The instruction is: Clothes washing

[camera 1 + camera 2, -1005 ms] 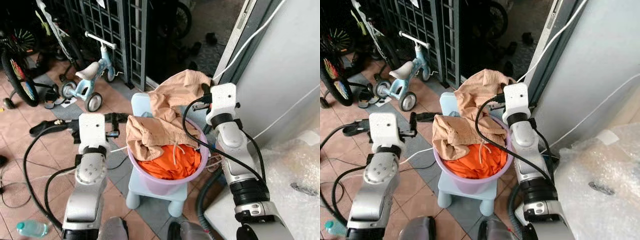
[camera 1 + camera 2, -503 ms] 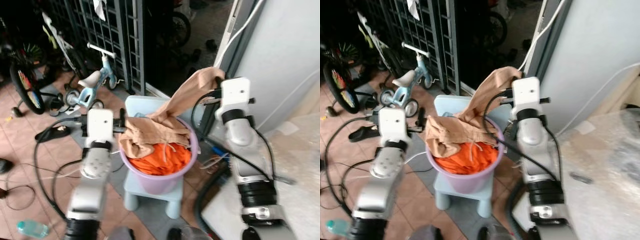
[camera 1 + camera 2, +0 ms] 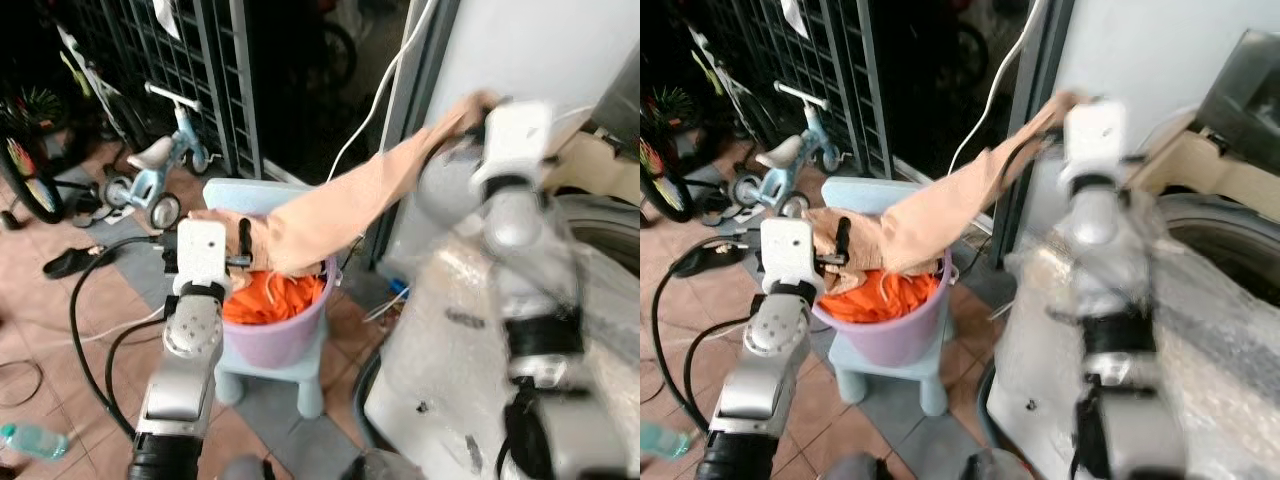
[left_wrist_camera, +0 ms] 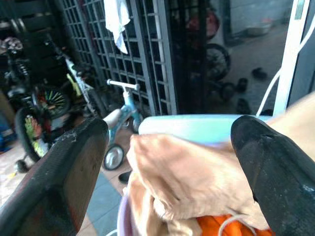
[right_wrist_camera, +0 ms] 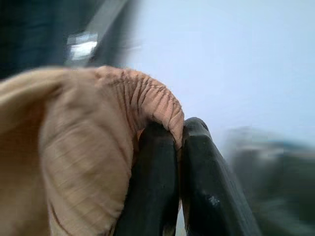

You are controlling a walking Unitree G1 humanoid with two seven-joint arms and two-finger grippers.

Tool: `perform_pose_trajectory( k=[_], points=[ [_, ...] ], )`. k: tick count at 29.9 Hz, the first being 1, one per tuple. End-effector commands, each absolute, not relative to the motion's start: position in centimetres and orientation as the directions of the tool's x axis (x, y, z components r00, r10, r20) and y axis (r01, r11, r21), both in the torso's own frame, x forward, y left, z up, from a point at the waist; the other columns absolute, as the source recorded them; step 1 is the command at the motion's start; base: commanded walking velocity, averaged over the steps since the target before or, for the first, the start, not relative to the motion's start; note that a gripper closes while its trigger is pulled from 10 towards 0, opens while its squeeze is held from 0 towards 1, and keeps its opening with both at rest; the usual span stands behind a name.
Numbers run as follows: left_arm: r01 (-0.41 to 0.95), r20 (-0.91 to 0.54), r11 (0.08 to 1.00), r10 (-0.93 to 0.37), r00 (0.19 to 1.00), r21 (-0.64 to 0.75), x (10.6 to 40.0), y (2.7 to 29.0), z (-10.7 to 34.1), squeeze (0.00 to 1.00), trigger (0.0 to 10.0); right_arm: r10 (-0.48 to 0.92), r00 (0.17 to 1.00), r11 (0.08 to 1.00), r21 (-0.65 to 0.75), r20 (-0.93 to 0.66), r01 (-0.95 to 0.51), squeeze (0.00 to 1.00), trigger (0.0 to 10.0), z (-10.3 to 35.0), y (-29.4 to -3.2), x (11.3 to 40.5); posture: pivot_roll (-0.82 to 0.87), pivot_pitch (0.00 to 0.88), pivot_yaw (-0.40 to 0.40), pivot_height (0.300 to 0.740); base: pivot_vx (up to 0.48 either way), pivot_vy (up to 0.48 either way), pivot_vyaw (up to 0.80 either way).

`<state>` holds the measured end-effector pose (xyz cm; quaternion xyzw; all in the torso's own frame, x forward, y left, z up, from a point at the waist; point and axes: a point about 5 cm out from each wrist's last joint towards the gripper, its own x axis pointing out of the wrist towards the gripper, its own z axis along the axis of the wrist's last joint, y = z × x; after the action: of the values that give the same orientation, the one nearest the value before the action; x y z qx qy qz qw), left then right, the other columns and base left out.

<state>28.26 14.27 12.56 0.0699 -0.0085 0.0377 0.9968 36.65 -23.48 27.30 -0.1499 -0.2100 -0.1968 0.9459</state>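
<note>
I see the right gripper [image 5: 177, 142] raised high at the right, its two black fingers pinched tight on the ribbed, elasticated edge of a tan soft-knit garment [image 3: 340, 195]. The cloth stretches in a long diagonal band down and left to the round lilac plastic tub [image 3: 275, 335], where its lower end lies crumpled over orange fabric [image 3: 270, 298]. The tub sits on a pale blue plastic child's stool [image 3: 290, 375]. The left gripper [image 4: 170, 147] hovers at the tub's near-left rim, fingers spread wide, holding nothing.
</note>
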Motion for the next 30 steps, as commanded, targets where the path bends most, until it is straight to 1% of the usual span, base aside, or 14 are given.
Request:
perform_pose_trajectory(
  k=[1,2,3,4,5,9,12,19,23,25,26,27,28,30],
  points=[
    [-0.05,0.02,0.99,0.048,0.999,0.129,28.3,13.5,12.5,0.0,10.0,-0.458,0.786,0.813,-0.163,0.416,0.56,0.0,0.0,27.1,-26.8,36.4,-0.01,0.0,0.003,0.74,0.0,-0.266,0.0],
    [-0.052,0.021,0.991,0.05,0.999,0.12,28.3,13.4,12.5,0.0,10.0,-0.558,0.729,0.753,-0.126,0.398,0.645,0.0,0.0,27.9,-29.2,36.2,-0.01,0.0,-0.002,0.74,0.0,0.0,0.0],
    [-0.051,0.022,0.992,0.049,0.999,0.117,28.3,13.4,12.5,0.0,10.0,-0.602,0.703,0.724,-0.113,0.38,0.681,0.0,0.0,28.2,-30.3,36.1,-0.01,0.0,-0.003,0.74,0.0,0.0,0.0],
    [-0.051,0.022,0.992,0.049,0.999,0.117,28.3,13.4,12.5,0.0,10.0,-0.602,0.703,0.724,-0.113,0.38,0.681,0.0,0.0,28.2,-30.3,36.1,-0.01,0.0,-0.003,0.74,0.0,0.0,0.0],
    [-0.052,0.024,0.993,0.05,0.998,0.11,28.3,13.3,12.5,0.0,10.0,-0.639,0.682,0.702,-0.094,0.356,0.706,0.0,0.0,28.2,-31.5,36.0,-0.01,0.0,-0.008,0.74,0.0,0.0,0.0],
    [-0.059,0.026,0.993,0.057,0.998,0.102,28.2,13.4,12.5,0.0,10.0,-0.634,0.685,0.7,-0.111,0.358,0.706,0.0,0.0,28.0,-31.5,36.2,0.0,0.0,-0.01,0.74,0.0,0.0,0.0],
    [-0.06,0.03,0.994,0.057,0.998,0.089,28.1,13.4,12.5,0.0,10.0,-0.562,0.76,0.769,-0.133,0.325,0.625,0.0,0.0,25.8,-29.3,37.0,0.0,0.0,-0.007,0.74,0.0,0.0,0.0],
    [-0.055,0.029,0.995,0.053,0.998,0.078,28.1,13.3,12.5,0.0,10.0,-0.505,0.825,0.821,-0.155,0.254,0.55,0.0,0.0,23.3,-27.4,37.3,-0.01,0.0,-0.007,0.74,0.0,0.0,0.0],
    [-0.055,0.027,0.996,0.053,0.998,0.067,28.1,13.3,12.6,0.0,10.0,-0.352,0.892,0.906,-0.136,0.282,0.401,0.0,0.0,22.8,-24.8,37.2,-0.01,0.0,-0.011,0.74,0.0,0.0,0.0],
    [-0.058,0.026,0.996,0.057,0.998,0.067,28.1,13.3,12.6,0.0,10.0,-0.304,0.903,0.919,-0.157,0.303,0.362,0.0,0.0,22.8,-24.0,37.0,0.0,0.0,-0.012,0.74,0.0,0.0,0.0],
    [-0.07,0.024,0.995,0.068,0.997,0.072,28.0,13.6,12.5,0.0,10.0,-0.18,0.931,0.958,-0.157,0.316,0.239,0.0,0.0,22.6,-22.1,36.8,0.0,0.0,-0.013,0.74,0.0,0.0,0.0],
    [-0.07,0.024,0.995,0.068,0.997,0.072,28.0,13.6,12.5,0.0,10.0,-0.18,0.931,0.958,-0.157,0.316,0.239,0.0,0.0,22.6,-22.1,36.8,0.0,0.0,-0.013,0.74,0.0,0.0,0.0],
    [-0.076,0.022,0.994,0.075,0.997,0.073,28.0,13.8,12.4,0.0,10.0,-0.066,0.942,0.98,-0.155,0.329,0.123,0.0,0.0,22.5,-20.4,36.4,0.0,0.0,-0.013,0.74,0.0,0.0,0.0],
    [-0.078,0.022,0.994,0.076,0.997,0.074,28.0,13.9,12.4,0.0,10.0,0.05,0.936,0.98,-0.199,0.349,0.022,0.0,0.0,22.6,-18.7,35.9,0.0,0.0,-0.013,0.74,0.0,0.0,0.0]
  ],
)
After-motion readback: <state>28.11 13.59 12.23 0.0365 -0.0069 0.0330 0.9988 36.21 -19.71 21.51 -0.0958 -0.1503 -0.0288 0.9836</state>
